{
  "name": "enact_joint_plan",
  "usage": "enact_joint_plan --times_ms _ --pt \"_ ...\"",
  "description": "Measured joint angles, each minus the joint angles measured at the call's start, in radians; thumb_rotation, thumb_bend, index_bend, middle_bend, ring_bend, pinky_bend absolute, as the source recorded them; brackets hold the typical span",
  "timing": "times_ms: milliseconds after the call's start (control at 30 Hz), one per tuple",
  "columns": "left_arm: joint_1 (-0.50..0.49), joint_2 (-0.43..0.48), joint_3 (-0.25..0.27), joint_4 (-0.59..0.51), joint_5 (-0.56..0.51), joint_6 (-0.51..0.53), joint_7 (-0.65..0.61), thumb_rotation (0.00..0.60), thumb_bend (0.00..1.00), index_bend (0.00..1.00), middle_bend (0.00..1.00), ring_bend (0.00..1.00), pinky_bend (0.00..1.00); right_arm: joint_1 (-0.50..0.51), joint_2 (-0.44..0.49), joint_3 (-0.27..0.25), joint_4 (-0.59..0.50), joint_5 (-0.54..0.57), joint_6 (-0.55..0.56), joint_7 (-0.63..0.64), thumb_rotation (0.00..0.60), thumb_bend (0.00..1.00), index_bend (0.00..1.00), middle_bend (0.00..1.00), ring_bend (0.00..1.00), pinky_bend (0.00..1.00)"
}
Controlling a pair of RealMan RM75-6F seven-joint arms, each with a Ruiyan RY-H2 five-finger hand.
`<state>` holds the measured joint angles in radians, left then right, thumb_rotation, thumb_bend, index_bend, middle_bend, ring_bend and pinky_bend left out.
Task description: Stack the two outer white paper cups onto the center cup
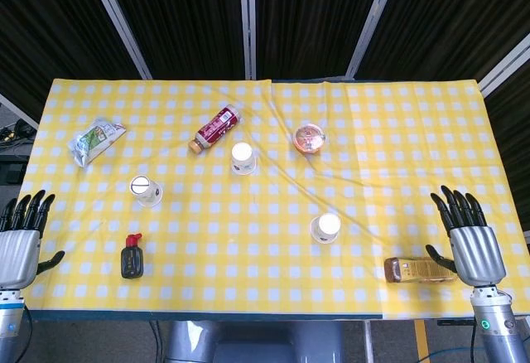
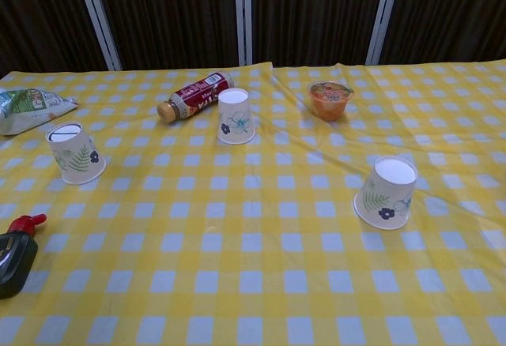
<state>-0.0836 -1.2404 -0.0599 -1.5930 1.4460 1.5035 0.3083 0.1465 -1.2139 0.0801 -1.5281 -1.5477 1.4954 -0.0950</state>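
Observation:
Three white paper cups stand upside down on the yellow checked table. The center cup (image 1: 242, 158) (image 2: 236, 115) is at the back middle. The left cup (image 1: 146, 190) (image 2: 76, 152) sits nearer and to the left. The right cup (image 1: 325, 228) (image 2: 386, 191) sits nearer and to the right. My left hand (image 1: 20, 241) hovers at the table's left edge, fingers spread, holding nothing. My right hand (image 1: 469, 235) is at the right edge, fingers spread and empty. Neither hand shows in the chest view.
A red bottle (image 1: 217, 128) lies beside the center cup. An orange-lidded tub (image 1: 310, 139) stands back right. A snack bag (image 1: 96, 138) lies far left. A black bottle with a red cap (image 1: 132, 256) lies front left. A brown bottle (image 1: 420, 270) lies by my right hand.

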Motion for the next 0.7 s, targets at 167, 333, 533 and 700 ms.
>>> enact_joint_plan --times_ms 167,333,533,700 --pt "0.000 0.002 0.003 -0.002 0.003 -0.001 -0.001 0.600 0.00 0.00 0.00 0.00 0.00 0.000 0.001 0.000 -0.001 -0.002 0.001 0.002 0.600 0.10 0.07 0.00 0.00 0.00" --pt "0.000 0.004 0.003 -0.003 0.004 -0.001 -0.009 0.600 0.00 0.00 0.00 0.00 0.00 0.000 0.000 -0.002 -0.002 -0.009 0.003 0.007 0.600 0.10 0.07 0.00 0.00 0.00" --pt "-0.012 0.001 -0.001 0.000 0.007 -0.013 -0.014 0.600 0.00 0.00 0.00 0.00 0.00 0.003 -0.002 0.000 0.001 -0.013 0.004 0.020 0.600 0.10 0.07 0.00 0.00 0.00" --pt "-0.039 -0.002 -0.025 -0.004 -0.005 -0.039 -0.026 0.600 0.05 0.00 0.00 0.00 0.00 0.005 -0.001 0.008 0.008 -0.003 0.004 0.044 0.600 0.10 0.07 0.00 0.00 0.00"
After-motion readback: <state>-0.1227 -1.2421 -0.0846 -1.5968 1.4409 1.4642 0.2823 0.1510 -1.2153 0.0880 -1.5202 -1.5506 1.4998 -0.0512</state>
